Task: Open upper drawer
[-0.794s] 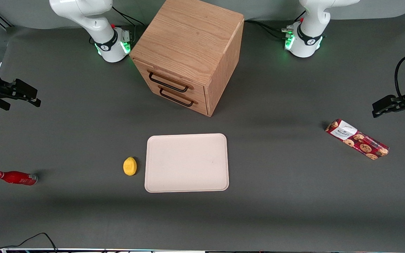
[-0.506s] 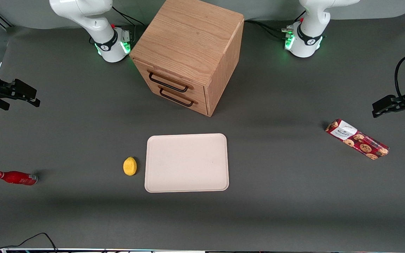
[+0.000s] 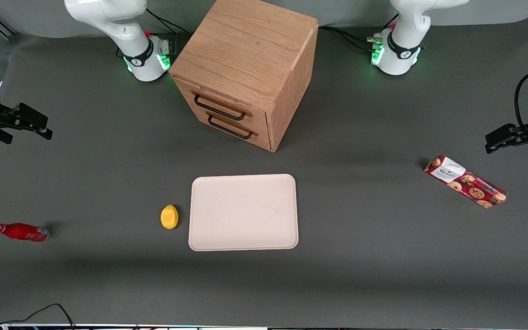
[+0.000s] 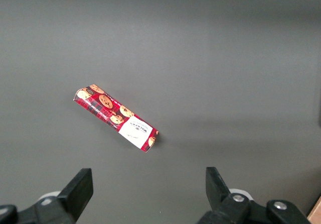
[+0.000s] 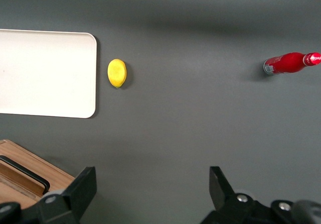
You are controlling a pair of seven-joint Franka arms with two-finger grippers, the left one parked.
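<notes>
The oak cabinet stands at the middle of the table, farther from the front camera than the tray. Its upper drawer is shut flush, with its thin black wire handle just above the lower drawer's twin handle. My gripper hangs open and empty above bare table, well off toward the working arm's end, apart from the cabinet. In the right wrist view the gripper holds nothing between its fingers, and a corner of the cabinet with a black handle shows beside one finger.
A pale tray lies in front of the cabinet, with a yellow lemon beside it. A red bottle lies toward the working arm's end. A red cookie packet lies toward the parked arm's end.
My gripper has shifted by only a few pixels. The drawers and the other objects have not moved.
</notes>
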